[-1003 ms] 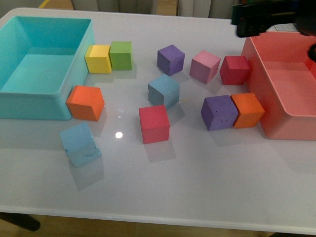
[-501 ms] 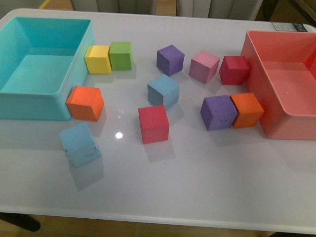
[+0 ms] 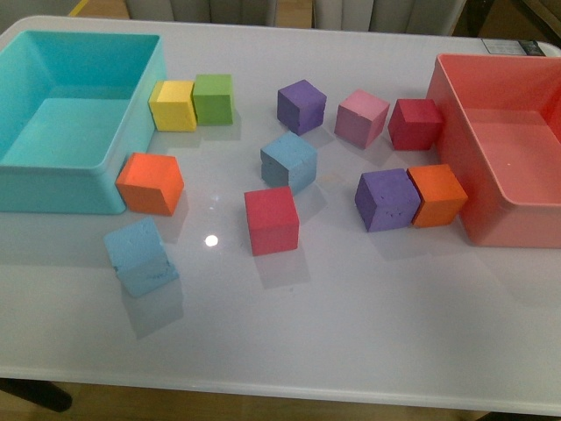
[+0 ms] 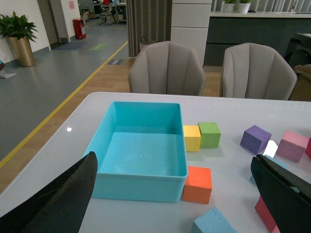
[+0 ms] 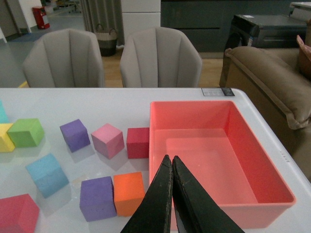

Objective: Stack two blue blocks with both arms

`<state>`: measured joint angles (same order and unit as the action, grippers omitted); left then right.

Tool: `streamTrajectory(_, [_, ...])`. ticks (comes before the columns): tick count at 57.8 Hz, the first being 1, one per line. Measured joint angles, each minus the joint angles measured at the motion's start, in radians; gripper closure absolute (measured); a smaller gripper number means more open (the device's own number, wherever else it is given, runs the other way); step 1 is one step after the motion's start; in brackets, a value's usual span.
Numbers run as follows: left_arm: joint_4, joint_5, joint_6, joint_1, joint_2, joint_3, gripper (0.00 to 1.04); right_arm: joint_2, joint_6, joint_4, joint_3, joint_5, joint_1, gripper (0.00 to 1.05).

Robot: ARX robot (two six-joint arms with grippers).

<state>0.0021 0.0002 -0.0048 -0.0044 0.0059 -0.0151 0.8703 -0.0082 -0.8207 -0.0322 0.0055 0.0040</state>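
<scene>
Gaping empty, left tool is well clear of the orange block near the skewed blue block; right tool is closed, empty.

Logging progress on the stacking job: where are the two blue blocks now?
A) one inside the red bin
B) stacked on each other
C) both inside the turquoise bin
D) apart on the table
D: the central blue block and the front-left blue block each rest on the table, well separated and not touching.
</scene>
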Motion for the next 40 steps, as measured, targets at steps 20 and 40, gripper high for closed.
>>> streamTrajectory(20, [0.000,0.000,0.000,0.000,0.000,0.000,0.09,-0.297,0.001,0.259,0.016,-0.005,-0.001,1.03])
streamTrajectory(40, [0.000,0.000,0.000,0.000,0.000,0.000,0.09,-0.486,0.001,0.438,0.017,-0.005,-0.001,1.03])
